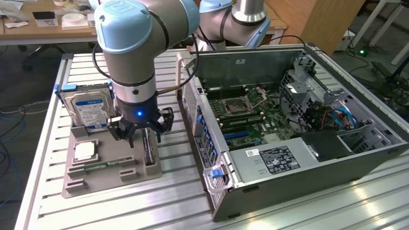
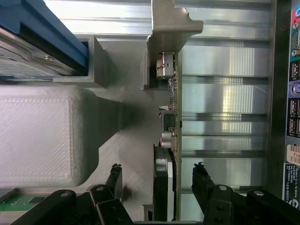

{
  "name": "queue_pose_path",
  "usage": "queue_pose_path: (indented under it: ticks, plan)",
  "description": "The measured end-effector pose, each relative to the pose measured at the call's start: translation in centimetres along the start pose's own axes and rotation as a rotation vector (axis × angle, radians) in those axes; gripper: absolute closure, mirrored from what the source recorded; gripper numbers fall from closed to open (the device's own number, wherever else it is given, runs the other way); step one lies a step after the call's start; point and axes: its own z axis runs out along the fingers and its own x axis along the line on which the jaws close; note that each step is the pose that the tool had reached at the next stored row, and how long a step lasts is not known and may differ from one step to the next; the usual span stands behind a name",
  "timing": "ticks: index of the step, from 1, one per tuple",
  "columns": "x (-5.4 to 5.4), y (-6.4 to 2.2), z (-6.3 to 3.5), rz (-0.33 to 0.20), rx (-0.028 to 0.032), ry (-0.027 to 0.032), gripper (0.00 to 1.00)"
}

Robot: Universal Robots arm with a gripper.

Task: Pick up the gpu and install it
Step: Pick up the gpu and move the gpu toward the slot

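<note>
End effector [image 2: 157,166] wide open astride the upright gpu [image 2: 172,93]; blue-labelled hard drive [image 1: 89,111] (print unreadable) nearby

The setting was a robotics laboratory. A Universal Robots arm [image 1: 131,52] stood over a slotted aluminium-profile desk [image 1: 172,206]. An opened desktop computer case [image 1: 307,184], its motherboard [image 1: 255,117] exposed, lay on that desk beside a grey parts fixture [image 1: 105,179] carrying a hard drive [image 1: 89,108]. A wooden desk [image 1: 38,34] stood behind, and loose cables [image 1: 9,115] ran across the floor [image 1: 26,74].
</note>
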Motion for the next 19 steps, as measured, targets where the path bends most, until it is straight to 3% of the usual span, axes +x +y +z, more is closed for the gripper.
queue_pose_path:
  ticks: [4,7,11,12,19]
  plan:
    - [0.0,0.0,0.0,0.0,0.0,0.0,0.31]
    - [0.0,0.0,0.0,0.0,0.0001,0.0,0.44]
    - [-0.05,0.01,0.05,0.0,0.0015,0.0,0.45]
    - [-0.09,0.0,0.07,0.0,0.0017,-0.0001,0.52]
    - [-0.22,0.0,0.15,0.0,0.0024,0.0001,0.52]
